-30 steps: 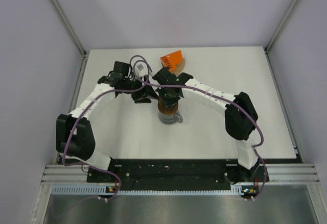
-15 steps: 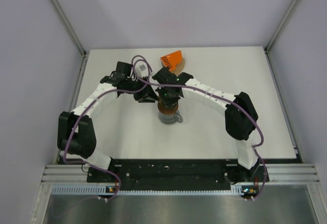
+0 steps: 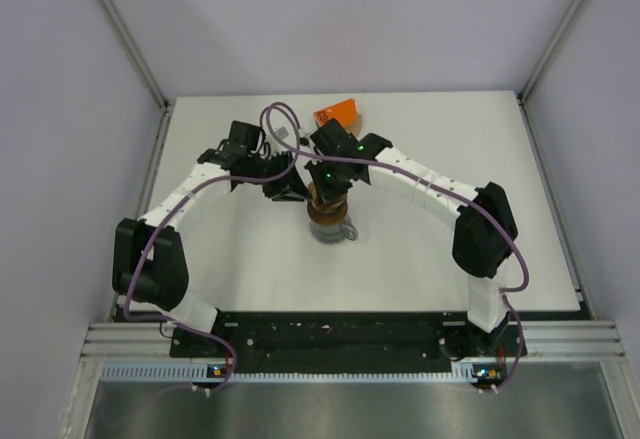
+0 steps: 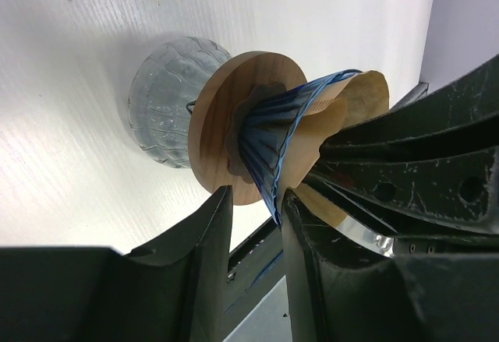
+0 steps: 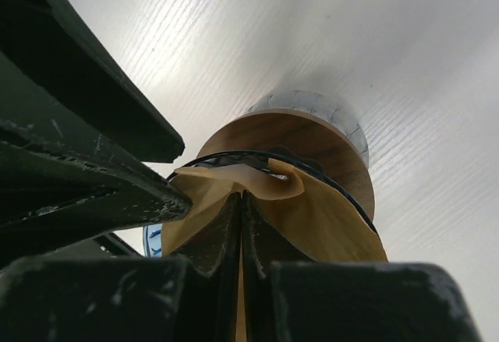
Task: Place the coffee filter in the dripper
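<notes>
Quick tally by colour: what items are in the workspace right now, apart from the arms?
Tan: 1, coffee filter
Blue: 1, dripper
Brown: 1, wooden ring
Clear grey: 1, glass pitcher
Orange: 1, box
Total: 5

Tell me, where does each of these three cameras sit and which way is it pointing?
Top external: fixed above and behind the bases, facing down at the table; left arm and right arm show, meeting over the pitcher.
Left wrist: on the left arm, facing along the left gripper at the dripper; its own fingers show.
Right wrist: on the right arm, facing down past the right gripper, shut on the filter.
Both wrist views share filter, dripper, wooden ring, pitcher.
</notes>
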Tool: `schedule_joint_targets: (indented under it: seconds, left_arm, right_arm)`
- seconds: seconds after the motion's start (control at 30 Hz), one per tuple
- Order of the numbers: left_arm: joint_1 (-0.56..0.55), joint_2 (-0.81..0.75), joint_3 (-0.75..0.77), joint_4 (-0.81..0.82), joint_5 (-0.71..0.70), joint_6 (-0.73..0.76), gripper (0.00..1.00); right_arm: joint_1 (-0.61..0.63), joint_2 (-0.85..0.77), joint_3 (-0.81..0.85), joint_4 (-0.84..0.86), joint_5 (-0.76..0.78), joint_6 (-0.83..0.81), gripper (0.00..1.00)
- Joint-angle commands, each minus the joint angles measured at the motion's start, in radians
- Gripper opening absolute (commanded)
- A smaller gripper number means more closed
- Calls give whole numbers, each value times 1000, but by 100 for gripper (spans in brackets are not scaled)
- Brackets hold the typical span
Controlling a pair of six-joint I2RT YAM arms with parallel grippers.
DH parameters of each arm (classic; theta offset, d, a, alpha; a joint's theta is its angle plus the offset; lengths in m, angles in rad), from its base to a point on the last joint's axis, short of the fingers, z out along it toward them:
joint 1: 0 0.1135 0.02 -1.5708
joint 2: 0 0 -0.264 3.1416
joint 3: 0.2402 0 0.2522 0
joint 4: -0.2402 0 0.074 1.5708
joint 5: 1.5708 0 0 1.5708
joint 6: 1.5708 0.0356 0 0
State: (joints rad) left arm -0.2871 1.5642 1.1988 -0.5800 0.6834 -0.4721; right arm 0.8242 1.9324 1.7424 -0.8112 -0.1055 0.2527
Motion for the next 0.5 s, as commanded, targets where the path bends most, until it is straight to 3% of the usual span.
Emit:
schedule_joint_targets:
  seconds: [0.0, 0.3, 0.47]
  left_arm:
    - [-7, -20, 27, 14, -5, 27, 36]
    - [-9, -30, 42, -1, -21, 47, 36]
    - [-9, -32, 51, -9, -27, 56, 36]
  right_arm:
    - [-5, -75, 31, 49, -74, -38, 0]
    - [-49, -185, 68, 47, -175, -130, 1]
    - [-98, -208, 100, 49, -204, -205, 10]
